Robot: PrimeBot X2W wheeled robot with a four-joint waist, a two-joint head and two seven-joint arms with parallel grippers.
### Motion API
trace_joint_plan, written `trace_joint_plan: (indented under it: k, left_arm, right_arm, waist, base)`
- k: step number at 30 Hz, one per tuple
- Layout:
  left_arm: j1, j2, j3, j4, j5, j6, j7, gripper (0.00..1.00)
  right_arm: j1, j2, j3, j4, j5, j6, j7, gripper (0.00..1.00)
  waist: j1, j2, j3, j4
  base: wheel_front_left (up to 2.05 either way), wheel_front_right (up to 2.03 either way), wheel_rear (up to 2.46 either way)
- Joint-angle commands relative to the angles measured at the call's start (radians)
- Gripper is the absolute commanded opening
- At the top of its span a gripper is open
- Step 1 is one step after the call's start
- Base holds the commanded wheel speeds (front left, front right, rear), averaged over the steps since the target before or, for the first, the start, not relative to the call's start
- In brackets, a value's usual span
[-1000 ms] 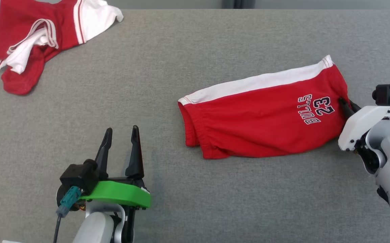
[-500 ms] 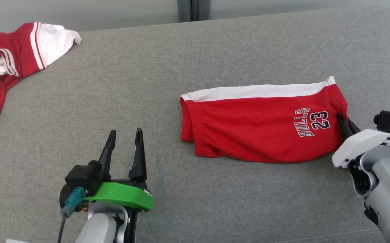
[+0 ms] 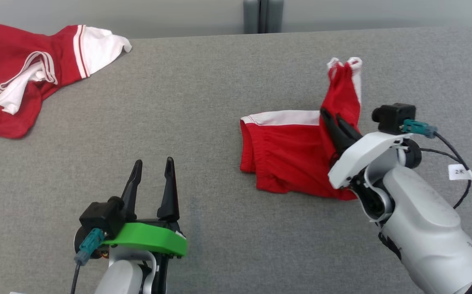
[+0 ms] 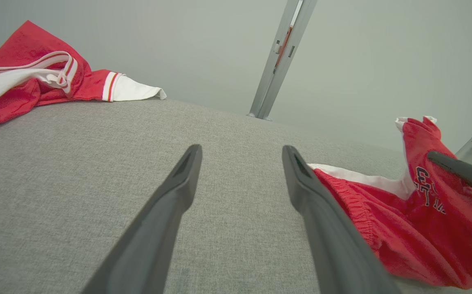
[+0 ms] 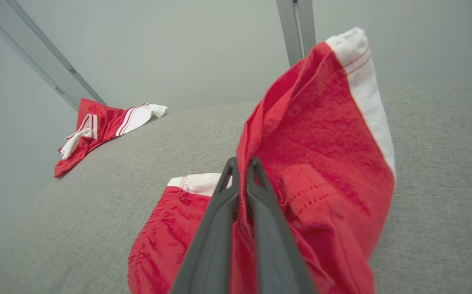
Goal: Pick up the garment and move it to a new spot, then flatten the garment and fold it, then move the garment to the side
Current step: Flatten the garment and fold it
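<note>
Grey fabric covers the bench [image 3: 219,102] that takes up most of the head view, with a pale wall behind it and a grey metal post [image 3: 262,16] at the top centre of the frame. A white right arm [image 3: 415,212] reaches in from the lower right corner.

Right of centre are the red shorts [image 3: 285,159], trimmed with a white side stripe. Their left part lies flat on the bench, and their right end is drawn up off the surface into a standing peak with the white hem uppermost. Dark lettering shows on the raised cloth in the left wrist view.

A second red-and-white garment [image 3: 27,81] lies crumpled at the upper left of the frame, well apart from the shorts.

At the foot of the raised peak, the right fingers [image 3: 336,130] are pressed together on a fold of the red cloth. The right wrist view shows the two dark fingers [image 5: 215,228] pinching the fabric between them.

At the lower left of the frame, the left fingers [image 3: 166,192] point up the picture from a green wrist cover [image 3: 146,241]. They are spread wide and hold nothing, with bare bench between them in the left wrist view.

A black cable with a small white tag [image 3: 458,171] loops beside the right arm.
</note>
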State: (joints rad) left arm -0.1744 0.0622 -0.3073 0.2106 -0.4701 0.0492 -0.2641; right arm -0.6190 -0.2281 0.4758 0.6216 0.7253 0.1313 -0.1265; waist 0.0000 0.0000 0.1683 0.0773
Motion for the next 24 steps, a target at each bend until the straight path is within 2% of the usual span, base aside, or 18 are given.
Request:
trace_joint_plan:
  k: [1, 8, 13, 14, 15, 16, 17, 24]
  left_arm:
    - [0.011, -0.001, -0.001, -0.002, -0.003, -0.001, 0.000, 1.00]
    - [0.021, -0.007, -0.001, -0.002, -0.010, -0.003, -0.001, 1.00]
    - [0.027, -0.009, 0.005, -0.001, -0.011, -0.003, 0.000, 1.00]
    - [0.030, -0.010, 0.006, 0.000, -0.011, -0.002, 0.000, 1.00]
    - [0.032, -0.010, 0.008, 0.001, -0.011, -0.002, 0.000, 1.00]
    - [0.034, -0.010, 0.008, 0.001, -0.011, -0.003, 0.000, 1.00]
    - [0.036, -0.010, 0.006, 0.001, -0.011, -0.004, 0.000, 1.00]
    - [0.048, -0.011, -0.007, 0.007, -0.008, -0.006, 0.000, 1.00]
  right_arm:
    - [0.002, 0.010, 0.017, -0.006, -0.020, -0.001, 0.019, 0.00]
    - [0.030, 0.062, 0.096, 0.006, -0.073, -0.001, 0.092, 0.00]
    - [0.043, 0.072, 0.119, 0.033, -0.107, -0.001, 0.118, 0.00]
    - [0.044, 0.076, 0.122, 0.034, -0.112, -0.001, 0.117, 0.03]
    - [0.046, 0.078, 0.125, 0.033, -0.114, -0.001, 0.116, 0.31]
    - [0.050, 0.081, 0.131, 0.028, -0.116, -0.001, 0.115, 0.48]
    - [0.053, 0.081, 0.136, 0.022, -0.118, -0.001, 0.114, 1.00]
    - [0.099, 0.060, 0.131, -0.088, -0.115, -0.001, 0.059, 1.00]
  waist:
    - [0.0000, 0.0000, -0.006, 0.033]
    - [0.0000, 0.0000, -0.008, 0.086]
    - [0.0000, 0.0000, -0.015, 0.093]
    - [0.0000, 0.0000, -0.018, 0.092]
    - [0.0000, 0.0000, -0.020, 0.090]
    - [0.0000, 0.0000, -0.024, 0.086]
    - [0.0000, 0.0000, -0.026, 0.082]
    - [0.0000, 0.0000, -0.047, 0.045]
  base:
    - [0.00, 0.00, 0.00]
    - [0.00, 0.00, 0.00]
    - [0.00, 0.00, 0.00]
    - [0.00, 0.00, 0.00]
    - [0.00, 0.00, 0.00]
    - [0.00, 0.00, 0.00]
    - [0.00, 0.00, 0.00]
    - [0.00, 0.00, 0.00]
